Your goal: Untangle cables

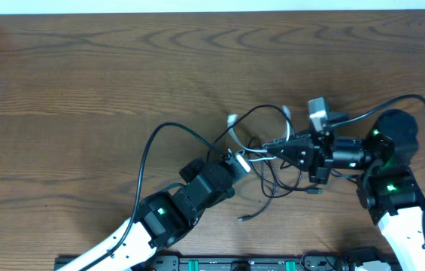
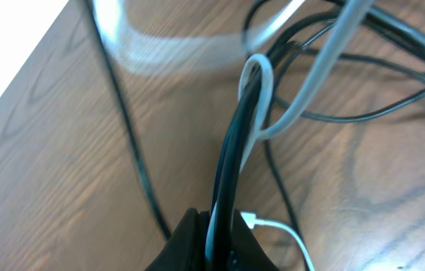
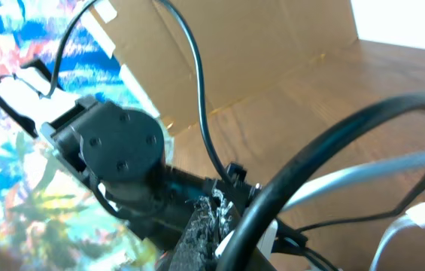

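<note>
Dark brown wood grain covers the table (image 1: 84, 90). In the overhead view the cables (image 1: 268, 156) lie in a loose knot right of centre, between the two grippers. The left gripper (image 1: 236, 162) reaches in from the lower left and meets the knot's left edge. The right gripper (image 1: 281, 149) points at the knot from the right.

In the left wrist view the left gripper's fingers (image 2: 188, 242) stand almost together at the bottom edge. They pinch a bundle of black strands and the white cable (image 2: 261, 90), which rise from the jaws to a tight bend near mid-frame. A white plug (image 2: 251, 220) lies on the wood just right of the fingers.

The right wrist view is blurred. A thick black strand and a pale one cross close to the right gripper, but I cannot tell whether its jaws clamp them. In the overhead view, a loose black plug end (image 1: 244, 218) lies below the knot.
</note>
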You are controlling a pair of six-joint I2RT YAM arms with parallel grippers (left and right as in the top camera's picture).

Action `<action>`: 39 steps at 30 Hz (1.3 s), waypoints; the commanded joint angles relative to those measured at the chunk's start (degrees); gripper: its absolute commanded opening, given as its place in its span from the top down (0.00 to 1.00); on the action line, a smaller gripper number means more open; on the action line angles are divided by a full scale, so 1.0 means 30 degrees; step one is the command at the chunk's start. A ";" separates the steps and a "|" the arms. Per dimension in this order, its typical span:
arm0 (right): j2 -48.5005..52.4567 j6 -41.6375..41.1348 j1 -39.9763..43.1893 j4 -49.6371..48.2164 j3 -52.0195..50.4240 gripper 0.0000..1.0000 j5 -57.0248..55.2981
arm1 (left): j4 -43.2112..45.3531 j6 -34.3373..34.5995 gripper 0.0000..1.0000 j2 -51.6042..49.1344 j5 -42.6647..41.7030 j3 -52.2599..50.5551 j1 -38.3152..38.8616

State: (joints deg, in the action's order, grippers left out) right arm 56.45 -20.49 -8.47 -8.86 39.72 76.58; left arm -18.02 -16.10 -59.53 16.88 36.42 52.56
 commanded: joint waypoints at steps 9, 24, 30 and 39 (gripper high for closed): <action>-0.0240 -0.2171 0.1982 -0.0685 0.0277 0.99 0.1574 | -0.0692 0.2674 0.92 -0.0109 0.1253 0.0189 -0.0750; -0.0168 -0.2237 0.4364 -0.0444 0.0277 0.55 0.1741 | -0.0685 0.3621 0.92 -0.0102 0.1173 0.0189 -0.0750; -0.0131 -0.2229 0.4437 0.0138 0.0277 0.46 0.1734 | -0.0634 0.3628 0.92 -0.0087 0.1086 0.0189 -0.0743; 0.0299 0.0124 0.4415 0.4036 0.0255 0.43 0.1741 | 0.1188 0.5129 0.92 -0.0066 -0.0080 0.0189 -0.0750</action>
State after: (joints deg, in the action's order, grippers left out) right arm 56.82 -24.75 4.45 1.17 39.86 81.19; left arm -15.92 -3.51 -59.55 19.33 36.42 50.65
